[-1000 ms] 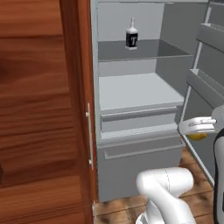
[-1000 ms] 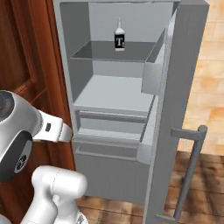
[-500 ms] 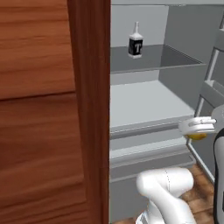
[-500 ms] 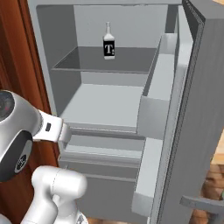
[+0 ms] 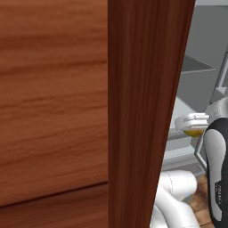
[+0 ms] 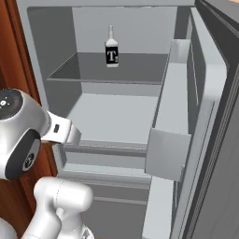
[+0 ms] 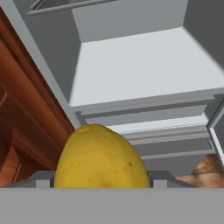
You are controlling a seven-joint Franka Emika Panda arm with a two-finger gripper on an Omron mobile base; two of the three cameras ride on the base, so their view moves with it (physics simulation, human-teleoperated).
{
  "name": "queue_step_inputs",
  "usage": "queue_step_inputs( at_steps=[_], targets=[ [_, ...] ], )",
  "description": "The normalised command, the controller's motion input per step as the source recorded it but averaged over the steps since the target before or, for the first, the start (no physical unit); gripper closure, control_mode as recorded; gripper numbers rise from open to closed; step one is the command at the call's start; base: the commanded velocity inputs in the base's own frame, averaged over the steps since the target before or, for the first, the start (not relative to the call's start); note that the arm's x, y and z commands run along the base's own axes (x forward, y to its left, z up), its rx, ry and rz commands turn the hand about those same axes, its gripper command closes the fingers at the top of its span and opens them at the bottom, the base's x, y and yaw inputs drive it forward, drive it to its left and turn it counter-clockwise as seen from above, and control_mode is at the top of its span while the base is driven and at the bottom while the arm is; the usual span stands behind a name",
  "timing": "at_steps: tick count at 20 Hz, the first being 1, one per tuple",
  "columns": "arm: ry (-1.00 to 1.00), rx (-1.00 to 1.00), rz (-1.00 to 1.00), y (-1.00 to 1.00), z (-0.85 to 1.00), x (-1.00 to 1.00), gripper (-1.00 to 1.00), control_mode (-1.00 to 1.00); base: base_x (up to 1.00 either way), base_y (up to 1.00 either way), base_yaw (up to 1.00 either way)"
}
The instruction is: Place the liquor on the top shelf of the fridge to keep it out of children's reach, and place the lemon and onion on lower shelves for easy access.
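Gripper [image 7: 101,186]: closed around the lemon [image 7: 101,159].
Liquor [image 6: 111,48]: upright mid top shelf [image 6: 140,70], fridge [image 6: 121,116] open.

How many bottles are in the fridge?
1. The bottle stands on the top shelf of the fridge, toward the back. The door bins are seen at an angle, so something could hide inside them.
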Motion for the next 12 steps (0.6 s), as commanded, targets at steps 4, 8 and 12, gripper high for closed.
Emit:
queue_step_inputs(
  at_steps=[4,8,12],
  targets=[
    [0.00,-0.01,-0.07,0.00,-0.15,0.56,1.00,-1.00,0.00,0.00,0.00],
    [0.00,0.00,-0.05,0.00,-0.19,0.50,1.00,-1.00,0.00,0.00,0.00],
    [0.00,0.00,-0.01,-0.06,-0.22,0.50,1.00,-1.00,0.00,0.00,0.00]
  ],
)
